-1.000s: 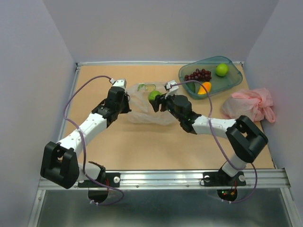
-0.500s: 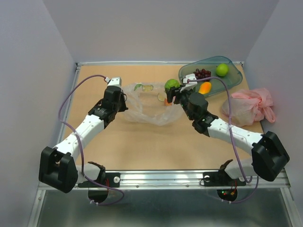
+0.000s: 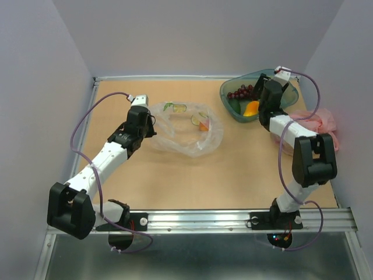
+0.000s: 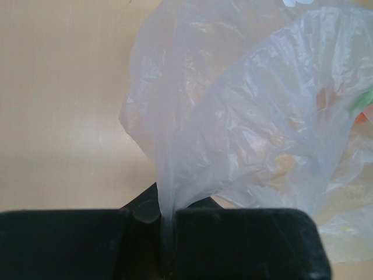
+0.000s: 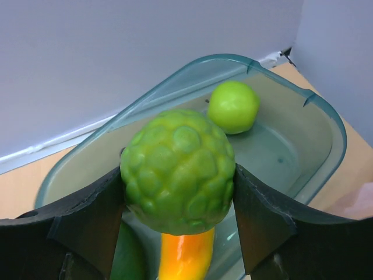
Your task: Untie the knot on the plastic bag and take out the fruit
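Observation:
The clear plastic bag lies open in a loose ring on the table, with orange and green fruit pictures printed on the film. My left gripper is shut on the bag's left edge, and in the left wrist view the film runs down into the closed jaws. My right gripper hangs over the teal tray, shut on a bumpy green fruit. Under it lie a smooth green fruit and an orange-yellow fruit. Purple grapes sit at the tray's left.
A pink plastic bag lies right of the tray, beside the right forearm. Grey walls enclose the table on three sides. The tray's rim curves close under the right fingers. Bare tabletop lies in front of the clear bag.
My right arm has lifted the bumpy green fruit out of the bag and swung it right to above the tray. The bag has spread open. The left gripper kept its hold.

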{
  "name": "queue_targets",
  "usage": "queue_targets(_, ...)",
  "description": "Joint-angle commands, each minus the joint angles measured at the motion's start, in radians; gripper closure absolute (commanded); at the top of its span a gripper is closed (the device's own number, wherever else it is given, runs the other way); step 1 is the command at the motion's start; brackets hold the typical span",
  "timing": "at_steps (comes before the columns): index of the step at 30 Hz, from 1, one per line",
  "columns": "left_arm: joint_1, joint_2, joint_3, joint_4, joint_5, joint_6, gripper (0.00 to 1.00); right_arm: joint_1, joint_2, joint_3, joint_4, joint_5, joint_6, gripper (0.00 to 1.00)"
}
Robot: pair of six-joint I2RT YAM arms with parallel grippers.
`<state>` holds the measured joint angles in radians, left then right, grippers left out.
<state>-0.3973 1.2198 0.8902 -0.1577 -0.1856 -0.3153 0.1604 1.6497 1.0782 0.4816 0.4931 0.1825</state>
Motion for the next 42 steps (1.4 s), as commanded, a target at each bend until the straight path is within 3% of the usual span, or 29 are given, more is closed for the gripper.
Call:
queue_targets(1, 0.003, -0.032, -0.004, 0.015, -0.003, 0.013, 1.0, -0.053, 0.13, 0.155, -0.031, 0.009, 0.044, 0.75)
queue_targets(5, 0.003, -0.031, -0.005, 0.015, -0.002, 0.013, 1.0, -0.087, 0.225, 0.25, -0.089, 0.025, 0.054, 0.56)
queue_targets(7, 0.003, -0.031, -0.005, 0.015, 0.001, 0.013, 1.0, -0.096, 0.278, 0.3, -0.147, 0.063, 0.07, 0.17)
queue_targets(9, 0.003, -0.029, -0.005, 0.017, 0.003, 0.013, 1.0, -0.094, 0.308, 0.327, -0.191, 0.093, 0.081, 0.01)
queue_targets(14, 0.003, -0.026, -0.005, 0.018, 0.009, 0.013, 1.0, -0.093, 0.242, 0.275, -0.235, 0.03, 0.086, 0.0)
queue_targets(17, 0.003, -0.019, -0.004, 0.018, 0.018, 0.015, 1.0, -0.079, 0.164, 0.233, -0.236, -0.097, 0.058, 0.0)
queue_targets(22, 0.003, 0.003, 0.0, 0.018, 0.023, 0.013, 1.0, 0.042, 0.023, 0.132, -0.258, -0.278, -0.021, 0.0)
queue_targets(30, 0.003, 0.024, -0.005, 0.017, 0.026, 0.012, 1.0, 0.246, -0.145, -0.006, -0.275, -0.631, 0.057, 0.0)
queue_targets(39, 0.005, 0.047, -0.005, 0.017, 0.032, 0.012, 1.0, 0.303, -0.076, -0.089, -0.275, -0.643, 0.08, 0.0)
queue_targets(42, 0.003, 0.061, -0.004, 0.017, 0.043, 0.013, 1.0, 0.304, -0.028, -0.101, -0.276, -0.634, 0.081, 0.07)
